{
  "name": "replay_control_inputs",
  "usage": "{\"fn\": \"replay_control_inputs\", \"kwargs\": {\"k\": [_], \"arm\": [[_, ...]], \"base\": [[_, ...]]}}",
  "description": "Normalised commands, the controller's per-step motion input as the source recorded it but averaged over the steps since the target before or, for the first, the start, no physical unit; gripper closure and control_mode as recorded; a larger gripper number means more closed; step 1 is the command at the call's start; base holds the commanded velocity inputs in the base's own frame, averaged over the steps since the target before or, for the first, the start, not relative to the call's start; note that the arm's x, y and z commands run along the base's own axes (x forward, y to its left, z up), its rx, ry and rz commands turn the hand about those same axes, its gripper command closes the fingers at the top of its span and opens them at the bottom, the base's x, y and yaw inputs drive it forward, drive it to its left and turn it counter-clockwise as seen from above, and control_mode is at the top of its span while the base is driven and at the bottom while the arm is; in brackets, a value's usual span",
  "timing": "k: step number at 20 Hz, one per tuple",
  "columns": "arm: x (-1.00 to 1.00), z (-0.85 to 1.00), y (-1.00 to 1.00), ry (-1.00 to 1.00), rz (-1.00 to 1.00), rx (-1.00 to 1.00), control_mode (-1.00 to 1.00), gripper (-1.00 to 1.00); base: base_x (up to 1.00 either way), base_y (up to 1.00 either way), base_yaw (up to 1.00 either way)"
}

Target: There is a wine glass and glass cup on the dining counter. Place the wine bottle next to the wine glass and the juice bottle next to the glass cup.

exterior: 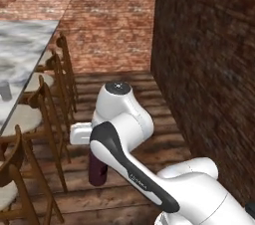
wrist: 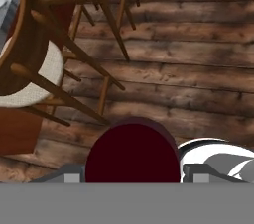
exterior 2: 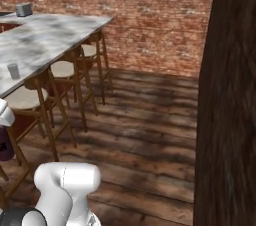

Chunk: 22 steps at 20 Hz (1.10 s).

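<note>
Dining counter (exterior: 22, 45) occupies the left of the left base view, marble top bearing the glass cup (exterior: 5, 90) near its chair-side edge; wooden chairs (exterior: 30, 119) line that edge; right of them, the juice bottle (exterior: 97, 169) hangs upright beneath the hand, above the plank floor (exterior: 149, 94); in the hand view its dark-red cap sits between the gripper (wrist: 133, 174) fingertips, jaws pinching it from both sides.
</note>
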Motion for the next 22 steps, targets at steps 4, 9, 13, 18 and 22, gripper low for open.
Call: {"fn": "replay_control_inputs", "kwargs": {"k": [4,9,13,18,22], "arm": [[0.00,0.00,0.00,0.00,0.00,0.00,1.00,1.00],[0.00,0.00,0.00,0.00,0.00,0.00,1.00,1.00],[0.00,0.00,0.00,0.00,0.00,0.00,1.00,1.00],[0.00,0.00,0.00,0.00,0.00,0.00,1.00,1.00],[0.00,0.00,0.00,0.00,0.00,0.00,1.00,1.00]], "base": [[0.59,-0.43,0.27],[0.61,-0.41,0.29],[0.60,-0.38,0.36],[0.58,-0.37,0.39],[0.51,-0.23,0.58]]}}
